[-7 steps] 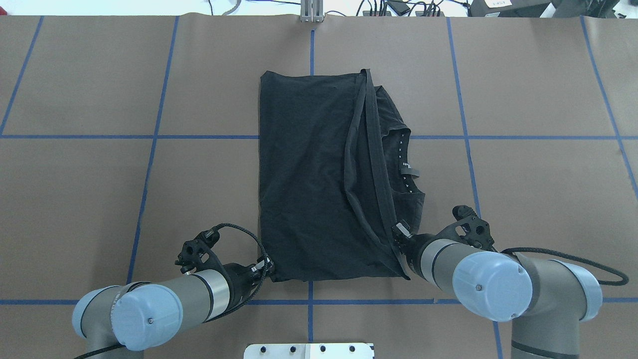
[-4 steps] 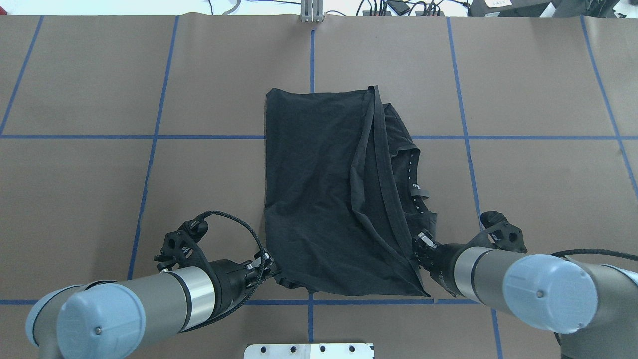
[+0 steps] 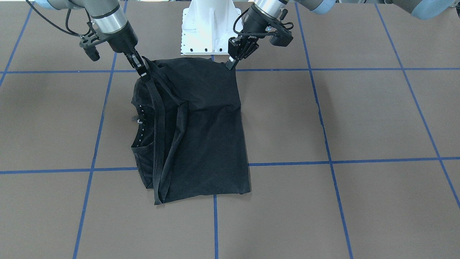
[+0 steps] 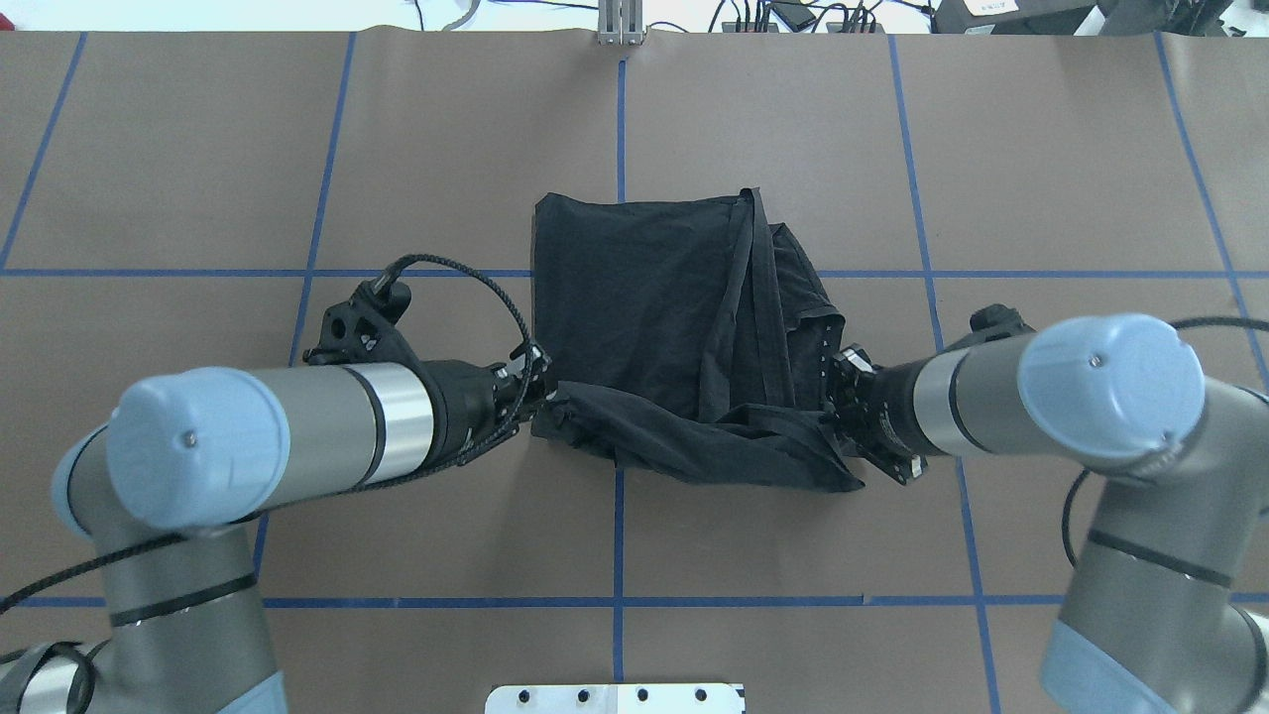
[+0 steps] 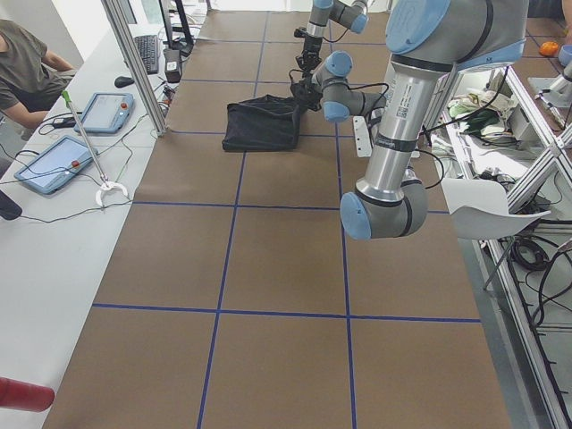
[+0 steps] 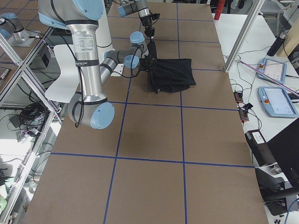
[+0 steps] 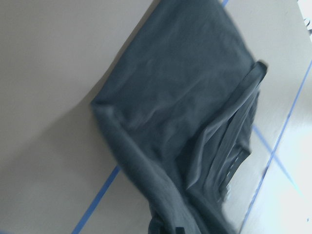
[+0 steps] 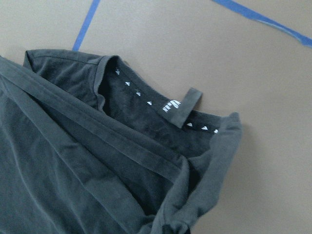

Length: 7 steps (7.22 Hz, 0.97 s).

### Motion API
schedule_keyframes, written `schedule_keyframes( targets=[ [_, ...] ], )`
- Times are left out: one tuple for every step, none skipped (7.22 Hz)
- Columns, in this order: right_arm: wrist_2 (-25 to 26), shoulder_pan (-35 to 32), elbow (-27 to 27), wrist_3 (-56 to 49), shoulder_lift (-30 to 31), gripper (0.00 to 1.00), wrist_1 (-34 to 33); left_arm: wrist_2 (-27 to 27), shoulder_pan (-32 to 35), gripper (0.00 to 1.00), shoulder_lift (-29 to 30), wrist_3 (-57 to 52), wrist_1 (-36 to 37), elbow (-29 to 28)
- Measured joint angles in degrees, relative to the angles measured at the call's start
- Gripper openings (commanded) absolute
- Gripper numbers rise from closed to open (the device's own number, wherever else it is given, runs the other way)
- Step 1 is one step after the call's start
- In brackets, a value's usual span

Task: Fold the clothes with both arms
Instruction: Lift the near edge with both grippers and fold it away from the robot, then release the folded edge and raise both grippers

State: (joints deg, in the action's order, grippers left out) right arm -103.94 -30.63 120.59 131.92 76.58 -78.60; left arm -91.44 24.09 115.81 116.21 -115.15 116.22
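Note:
The black T-shirt (image 4: 644,288) lies folded lengthwise mid-table, plain black side up, with its collar and neck label (image 8: 187,105) at the robot's right. No chest print shows. My left gripper (image 4: 540,387) is shut on the near left corner of the shirt. My right gripper (image 4: 838,397) is shut on the near right corner by the hem band. Both hold that edge raised, so the near part droops between them over the rest of the shirt. In the front-facing view the shirt (image 3: 201,136) hangs from the left gripper (image 3: 230,64) and the right gripper (image 3: 142,72).
The brown table cover carries a blue tape grid (image 4: 618,99). The white base plate (image 4: 615,697) sits at the near edge. An aluminium post (image 4: 620,25) and cables stand at the far edge. A seated operator (image 5: 27,63) and tablets are beside the table.
Both grippers have lifted the shirt's near edge and carried it away from the robot, over the shirt. The shirt's far edge has slid a little towards the robot.

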Motion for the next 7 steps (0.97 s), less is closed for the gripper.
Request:
schedule_keyframes(
  targets=[
    [-2.5, -3.7, -5.5, -2.7, -4.9, 0.00, -1.7, -1.4, 3.4, 0.00, 2.2, -1.7, -0.3, -4.0],
    [-3.7, -6.4, -10.2, -5.2, -8.5, 0.00, -2.3, -2.2, 5.9, 0.00, 3.6, -3.5, -0.7, -7.5],
    [-4.9, -8.5, -15.2, -6.9, -12.2, 0.00, -2.4, -2.6, 8.0, 0.00, 5.3, -4.9, -1.8, -11.7],
    [-6.0, -10.2, -20.0, -8.9, -15.3, 0.00, -2.4, -2.8, 9.8, 0.00, 7.7, -5.9, -3.9, -17.0],
    [-6.5, -11.4, -24.5, -11.7, -17.8, 0.00, -2.2, -2.9, 11.6, 0.12, 10.4, -7.1, -6.7, -23.1],
    [-6.7, -12.7, -30.5, -14.7, -21.5, 0.94, -2.1, -2.9, 13.7, 0.79, 13.6, -8.8, -10.2, -30.5],
    [-7.0, -13.9, -37.7, -17.6, -26.3, 1.00, -2.0, -2.9, 16.0, 0.98, 17.2, -11.0, -13.6, -38.4]
  ],
)
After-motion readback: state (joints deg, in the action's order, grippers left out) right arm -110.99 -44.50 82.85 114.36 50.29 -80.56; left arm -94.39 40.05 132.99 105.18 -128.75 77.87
